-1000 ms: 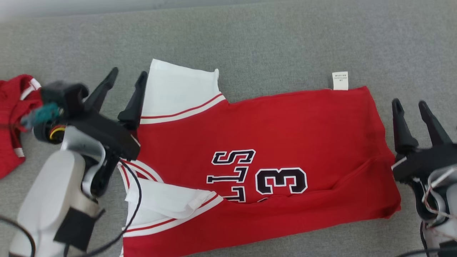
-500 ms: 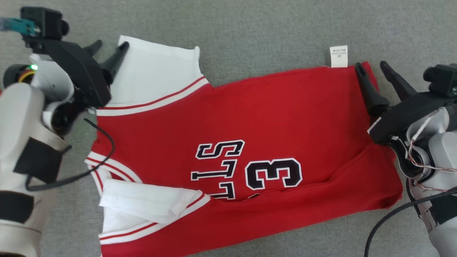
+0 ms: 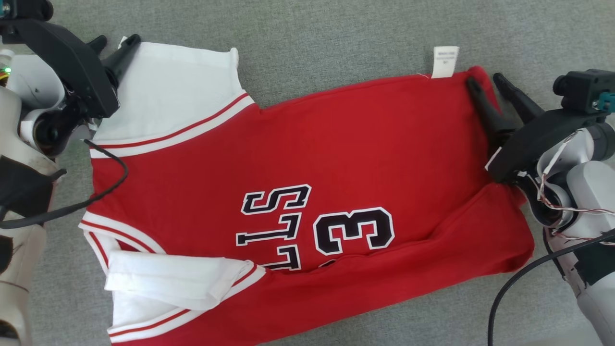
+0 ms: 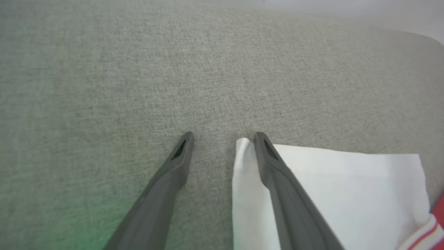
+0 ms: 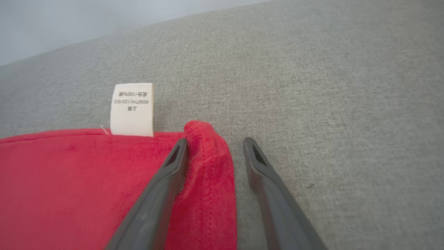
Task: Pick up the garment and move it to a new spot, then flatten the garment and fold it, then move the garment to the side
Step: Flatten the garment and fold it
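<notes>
Between left gripper [image 3: 115,43] and right gripper [image 3: 484,80], both parted, lies the creased red jersey [image 3: 307,144].

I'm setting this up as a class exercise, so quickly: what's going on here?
A two-armed robot is working on a red jersey spread on a grey surface. Its left gripper is open at the far corner of the white sleeve; its right gripper is open around the far hem corner, beside the tag. Neither has closed on cloth yet. The near edge is already folded over.
</notes>
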Robot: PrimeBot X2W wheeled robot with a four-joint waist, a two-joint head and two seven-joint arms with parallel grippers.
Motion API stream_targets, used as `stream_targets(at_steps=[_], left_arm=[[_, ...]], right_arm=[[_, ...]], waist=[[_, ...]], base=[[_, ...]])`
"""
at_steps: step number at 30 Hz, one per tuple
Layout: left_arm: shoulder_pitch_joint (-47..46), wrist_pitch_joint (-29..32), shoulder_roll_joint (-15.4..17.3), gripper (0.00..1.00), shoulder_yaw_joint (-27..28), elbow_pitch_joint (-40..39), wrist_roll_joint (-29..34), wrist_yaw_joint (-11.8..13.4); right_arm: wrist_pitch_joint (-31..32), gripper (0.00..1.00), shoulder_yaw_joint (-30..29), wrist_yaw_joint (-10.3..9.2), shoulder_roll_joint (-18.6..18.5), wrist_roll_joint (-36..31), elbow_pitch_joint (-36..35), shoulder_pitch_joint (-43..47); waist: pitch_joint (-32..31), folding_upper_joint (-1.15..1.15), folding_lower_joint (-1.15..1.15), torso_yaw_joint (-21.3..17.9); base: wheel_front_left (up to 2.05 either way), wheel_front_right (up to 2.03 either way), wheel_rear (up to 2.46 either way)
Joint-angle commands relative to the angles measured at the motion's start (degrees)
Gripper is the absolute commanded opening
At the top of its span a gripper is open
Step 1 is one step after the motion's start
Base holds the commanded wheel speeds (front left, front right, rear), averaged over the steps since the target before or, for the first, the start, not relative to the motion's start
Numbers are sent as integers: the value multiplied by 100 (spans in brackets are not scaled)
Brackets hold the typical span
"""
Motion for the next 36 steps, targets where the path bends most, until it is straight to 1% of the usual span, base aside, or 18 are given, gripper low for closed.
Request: stream_targets(at_steps=[1, 2, 4, 8, 13, 18, 19, 24, 26, 30, 34, 36], left_arm=[[330, 267, -157, 0, -211, 127, -52, -17], [342, 327, -153, 0, -274, 77, -126, -28], [311, 248, -108, 0, -312, -61, -231, -21], [232, -66, -18, 0, -263, -349, -525, -14], [178, -446, 133, 0, -232, -757, -679, -9], [481, -768, 322, 0, -294, -1534, -804, -10], [481, -768, 322, 0, -294, -1534, -804, -10], [1175, -1099, 518, 0, -118, -2689, -1061, -6], [1541, -1222, 592, 0, -41, -3240, -1136, 31], [2335, -1490, 775, 0, 199, -4494, -1296, 236], [3250, -1660, 951, 0, 375, -5669, -1402, 474], [3720, -1740, 1057, 0, 433, -6171, -1399, 602]], right_arm=[[20, 0, 67, -4, -14, 54, 77, 6], [16, 0, 85, -4, -25, 78, 101, 1], [-7, 0, 93, -5, -65, 135, 126, -12], [-202, 0, 96, -5, -164, 216, 12, -56], [-416, 0, 94, -5, -350, 174, -281, 74], [-556, 0, 92, -5, -661, 40, -724, 424], [-556, 0, 92, -5, -661, 40, -724, 424], [-794, 0, -1, -5, -1001, -245, -1102, 891], [-900, 0, -64, -5, -1147, -411, -1210, 1097], [-1074, 0, -183, -5, -1381, -832, -1449, 1495], [-1205, 0, -309, -5, -1491, -1201, -1640, 1926], [-1237, 0, -398, -5, -1465, -1308, -1692, 2146]], waist=[[-2, 1, 1, 19], [-7, 1, 1, 35], [-22, 1, 1, 76], [-105, 1, 1, 145], [-216, 1, 1, 223], [-313, 1, 1, 356], [-313, 1, 1, 356], [-398, 1, 1, 526], [-443, 1, 1, 602], [-500, 1, 1, 726], [-562, 1, 1, 806], [-597, 1, 1, 841]], base=[[0, 0, 0], [0, 0, 0], [0, 0, 0], [0, 0, 0], [0, 0, 0], [0, 0, 0], [0, 0, 0], [0, 0, 0], [0, 0, 0], [0, 0, 0], [0, 0, 0], [0, 0, 0]])
